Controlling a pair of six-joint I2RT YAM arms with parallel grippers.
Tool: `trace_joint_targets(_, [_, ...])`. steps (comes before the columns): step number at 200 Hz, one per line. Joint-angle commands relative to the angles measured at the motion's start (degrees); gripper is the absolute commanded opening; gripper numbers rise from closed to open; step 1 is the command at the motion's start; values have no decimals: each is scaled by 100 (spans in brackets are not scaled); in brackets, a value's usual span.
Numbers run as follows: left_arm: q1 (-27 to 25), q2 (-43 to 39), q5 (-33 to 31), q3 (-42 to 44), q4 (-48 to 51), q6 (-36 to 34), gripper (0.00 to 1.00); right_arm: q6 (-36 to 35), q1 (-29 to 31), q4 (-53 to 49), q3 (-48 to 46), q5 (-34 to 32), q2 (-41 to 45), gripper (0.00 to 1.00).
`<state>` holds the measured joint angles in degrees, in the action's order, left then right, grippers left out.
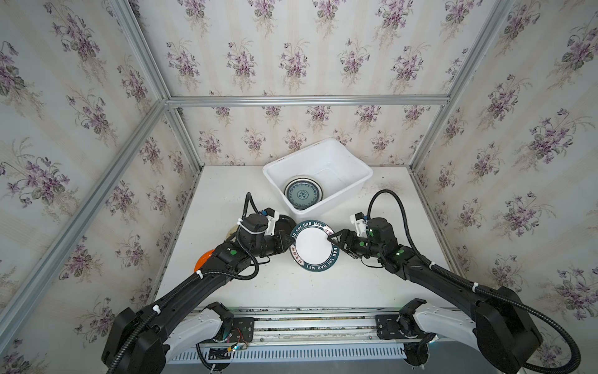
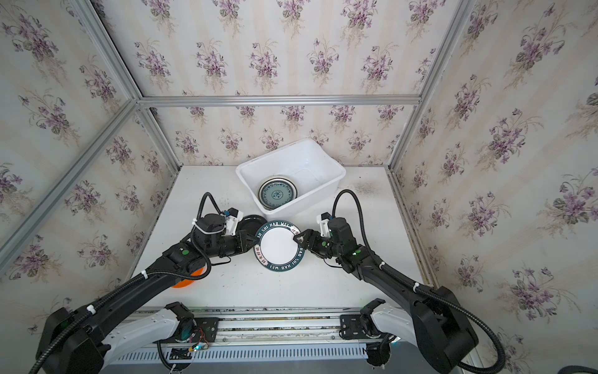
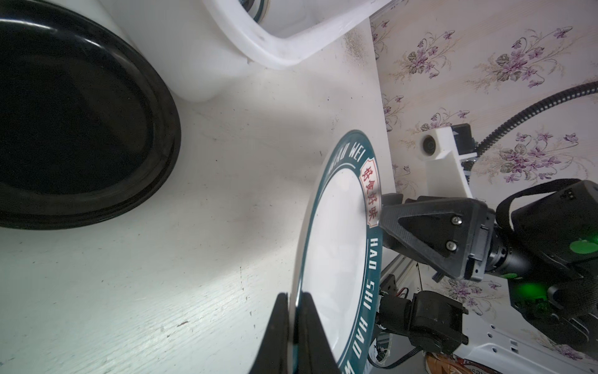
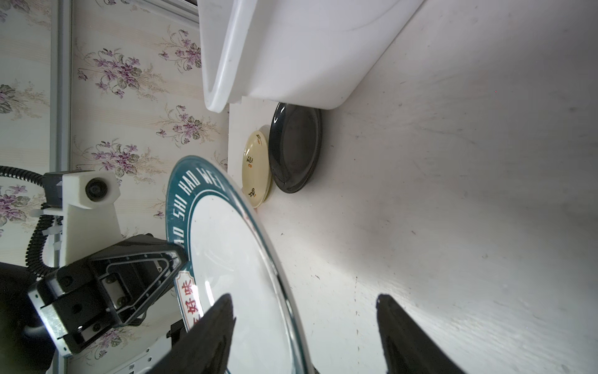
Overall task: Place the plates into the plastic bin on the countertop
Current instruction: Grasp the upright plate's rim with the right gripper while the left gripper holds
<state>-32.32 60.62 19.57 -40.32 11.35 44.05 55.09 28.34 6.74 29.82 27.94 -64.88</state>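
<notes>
A white plate with a teal lettered rim (image 1: pixel 313 246) (image 2: pixel 279 246) is held up above the countertop (image 1: pixel 291 285), in front of the plastic bin (image 1: pixel 323 207) (image 2: pixel 291 207). My left gripper (image 1: pixel 293 243) (image 3: pixel 293 296) is shut on its left rim. My right gripper (image 1: pixel 330 239) (image 4: pixel 304 298) is open, one finger over the plate's face (image 4: pixel 233 259) and the other below its right rim, with clear gaps. In the bin lies a teal-patterned plate (image 1: pixel 302 195) (image 2: pixel 277 194) on top of at least one other.
A glossy black plate (image 3: pixel 74 129) (image 4: pixel 296 149) lies on the countertop against the bin's front left corner. A cream plate (image 4: pixel 255 168) lies beside it. An orange plate (image 2: pixel 186 281) shows under my left arm. Papered walls and aluminium framing close the sides.
</notes>
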Motion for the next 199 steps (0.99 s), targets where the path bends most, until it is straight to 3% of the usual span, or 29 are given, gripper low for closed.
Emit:
trace_joint_targets(1, [-29, 108, -25, -117, -195, -25, 0, 95, -6, 216, -12, 89, -6, 66])
trace_joint_targets(84, [-32, 657, 2, -573, -180, -320, 0, 78, -4, -40, -19, 10, 177, 0])
trace_joint_targets(89, [-30, 666, 15, -587, -178, -323, 6, 89, -4, -77, -18, -21, 193, 0])
trace_joint_targets(96, [-32, 662, 12, -596, -177, -327, 21, 90, -8, -146, -20, -58, 219, 0])
trace_joint_targets(104, [-29, 634, 41, -592, -182, -372, 47, 32, -41, -278, -2, -95, 267, 0])
trace_joint_targets(123, [-29, 433, 70, -538, -179, -564, 54, -420, -155, -1027, 217, -363, 538, 0])
trace_joint_targets(155, [-29, -262, -292, -316, -171, -704, 94, -1051, -279, -1980, 617, -663, 952, 0])
trace_joint_targets(199, [14, -831, -577, -205, 42, -885, 99, -991, -561, -1999, 870, -450, 1018, 0])
